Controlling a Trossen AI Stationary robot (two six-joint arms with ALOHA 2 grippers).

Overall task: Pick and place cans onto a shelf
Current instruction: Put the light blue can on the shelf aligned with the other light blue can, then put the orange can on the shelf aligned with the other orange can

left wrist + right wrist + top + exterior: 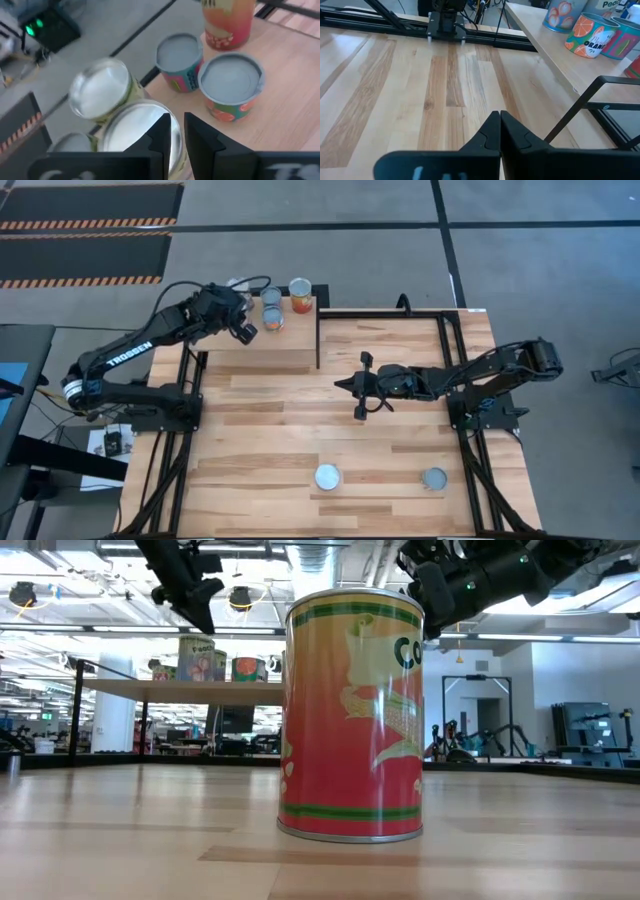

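Note:
The pale wooden shelf [262, 352] stands at the table's far left. On its far edge stand a tall orange-red can [300, 295] and two short grey-topped cans [179, 54] [231, 79]. Two shiny-topped cans [100, 92] [131, 131] stand beside them. My left gripper [178, 131] hovers over the nearer shiny one, its fingers a narrow gap apart. My right gripper [345, 383] is shut with nothing in it, above the table's middle. Two more cans [327, 477] [434, 479] stand near the table's front edge. My left gripper comes slanting down from above, with its fingertips [164, 129] over the top of the shiny can [125, 135]. I cannot tell whether they touch it. The can stands upright on the shelf.
A black frame rail [318, 340] runs along the shelf's right side, and more rails border the table. In the low view one orange-red can [352, 715] fills the foreground. Bare planks lie between the shelf and the front cans.

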